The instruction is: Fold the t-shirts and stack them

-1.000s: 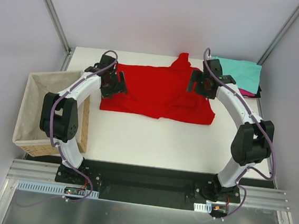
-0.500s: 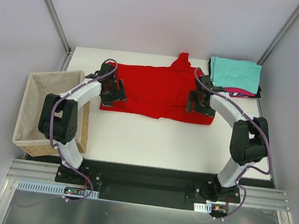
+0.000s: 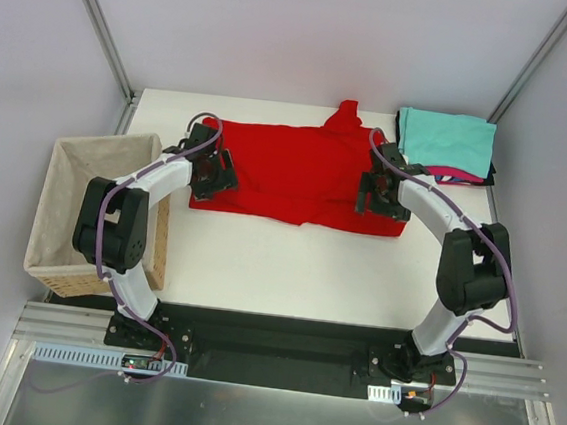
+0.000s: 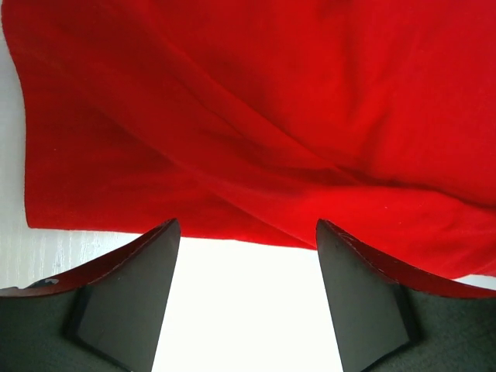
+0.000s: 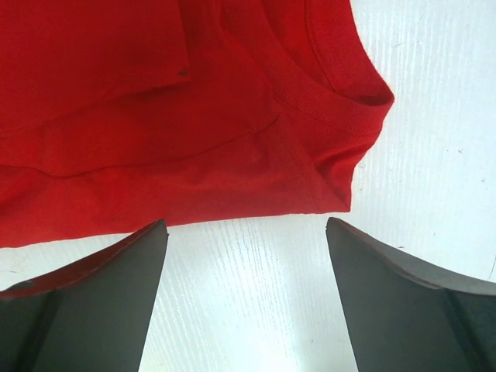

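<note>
The red t-shirt (image 3: pixel 297 174) lies flat across the far middle of the table, with one sleeve sticking out at its far edge. My left gripper (image 3: pixel 211 178) is over its left end and my right gripper (image 3: pixel 378 199) is over its right end. In the left wrist view the left gripper (image 4: pixel 246 225) is open and empty, with the shirt's near hem (image 4: pixel 271 116) just beyond the fingertips. In the right wrist view the right gripper (image 5: pixel 246 222) is open and empty at the shirt's near right corner (image 5: pixel 155 101). A folded teal shirt (image 3: pixel 449 140) tops a stack, with a magenta one (image 3: pixel 463 176) under it.
A wicker basket (image 3: pixel 73 202) with beige lining stands on the table's left side, beside the left arm. The folded stack sits at the table's far right corner. White table (image 3: pixel 289 263) shows between the red shirt and the arm bases.
The right gripper has moved from the shirt's far side toward its near edge, the left one barely. The shirt's right end lies as it did before. Little moved in the last half second.
</note>
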{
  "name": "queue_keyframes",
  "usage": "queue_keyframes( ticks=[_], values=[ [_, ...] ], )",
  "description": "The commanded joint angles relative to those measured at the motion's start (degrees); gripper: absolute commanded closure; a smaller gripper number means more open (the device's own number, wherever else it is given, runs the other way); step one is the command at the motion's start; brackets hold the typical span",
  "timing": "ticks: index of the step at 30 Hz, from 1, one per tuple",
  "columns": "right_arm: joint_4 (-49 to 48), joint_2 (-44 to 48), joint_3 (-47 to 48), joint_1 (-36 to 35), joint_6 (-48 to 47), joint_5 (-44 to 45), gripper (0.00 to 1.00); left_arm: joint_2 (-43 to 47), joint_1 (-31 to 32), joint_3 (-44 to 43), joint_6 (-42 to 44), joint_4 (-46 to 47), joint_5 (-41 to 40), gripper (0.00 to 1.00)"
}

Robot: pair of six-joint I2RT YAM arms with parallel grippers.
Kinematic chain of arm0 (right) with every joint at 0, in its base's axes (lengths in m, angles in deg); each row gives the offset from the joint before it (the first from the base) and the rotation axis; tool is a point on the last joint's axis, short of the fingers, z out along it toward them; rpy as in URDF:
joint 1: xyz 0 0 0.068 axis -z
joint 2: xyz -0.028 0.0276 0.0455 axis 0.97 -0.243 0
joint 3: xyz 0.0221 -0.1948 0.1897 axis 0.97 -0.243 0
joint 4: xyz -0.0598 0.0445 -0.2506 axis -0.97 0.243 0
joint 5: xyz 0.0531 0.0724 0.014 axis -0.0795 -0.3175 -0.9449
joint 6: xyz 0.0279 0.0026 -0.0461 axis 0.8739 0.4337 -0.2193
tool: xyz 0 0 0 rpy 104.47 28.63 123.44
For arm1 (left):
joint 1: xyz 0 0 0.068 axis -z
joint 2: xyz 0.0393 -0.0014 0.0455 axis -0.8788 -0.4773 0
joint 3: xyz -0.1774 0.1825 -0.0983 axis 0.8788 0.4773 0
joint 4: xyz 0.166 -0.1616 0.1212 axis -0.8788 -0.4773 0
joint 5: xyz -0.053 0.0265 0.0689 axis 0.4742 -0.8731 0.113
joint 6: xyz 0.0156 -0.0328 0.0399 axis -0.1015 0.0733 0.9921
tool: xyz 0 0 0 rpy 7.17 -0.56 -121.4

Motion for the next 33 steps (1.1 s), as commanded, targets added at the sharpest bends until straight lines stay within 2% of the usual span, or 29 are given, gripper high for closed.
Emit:
queue_keyframes(
  ticks=[1, 10, 16, 33],
  values=[
    [1.23, 3.44, 0.55, -0.33, -0.81, 0.93, 0.13, -0.82, -1.21, 1.17, -2.03, 1.25, -0.43, 0.30],
    [1.32, 3.70, 0.38, -0.42, -0.72, 0.66, 0.12, -1.26, -3.50, 3.02, -3.44, 1.70, -2.27, 0.31],
    [1.23, 4.49, -0.06, -0.51, -0.72, 0.67, 0.12, -3.72, -3.94, 0.91, -2.92, 0.11, -6.14, 0.31],
    [2.46, 3.88, -2.17, -1.56, -0.11, 2.07, 0.12, -9.08, -5.09, 0.73, -3.44, 0.20, -4.03, 0.32]
  ],
)
